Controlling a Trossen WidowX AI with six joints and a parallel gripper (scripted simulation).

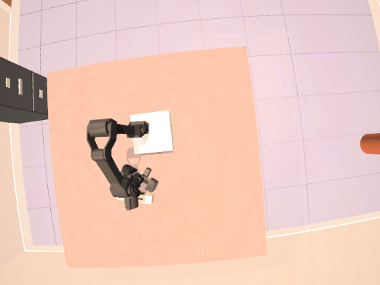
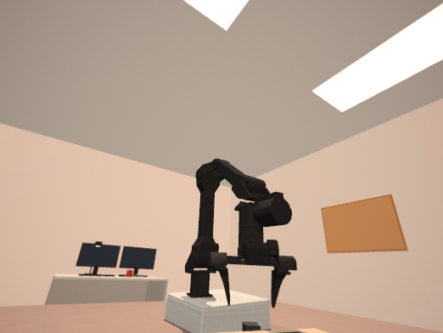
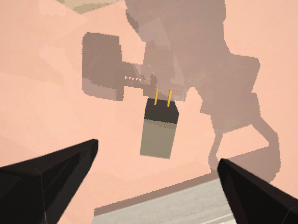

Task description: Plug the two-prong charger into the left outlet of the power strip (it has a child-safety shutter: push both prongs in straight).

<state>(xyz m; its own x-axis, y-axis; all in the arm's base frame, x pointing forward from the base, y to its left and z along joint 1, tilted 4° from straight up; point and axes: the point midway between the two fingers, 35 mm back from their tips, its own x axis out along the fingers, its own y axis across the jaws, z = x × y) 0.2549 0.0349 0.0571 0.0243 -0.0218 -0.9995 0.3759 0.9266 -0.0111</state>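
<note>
Wrist view: charger [image 2: 251,326] [image 3: 159,131] flat on bench [image 1: 204,153] [image 2: 55,316] [image 3: 40,125], both prongs [image 3: 163,97] bared.
Gripper [image 1: 140,182] [image 2: 251,305] [image 3: 158,154]: wide, nothing held; tips point down, probably to straddle the body.
Likely reason: a side grip leaves the prongs free for straight entry.

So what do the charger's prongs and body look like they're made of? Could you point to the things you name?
The prongs [image 3: 163,97] look like metal, probably brass, going by their golden-yellow colour. The charger's body [image 3: 159,138] seems matte plastic: flat grey with a black end and no visible shine.

Power strip [image 1: 148,198] partly hidden overhead.
</note>
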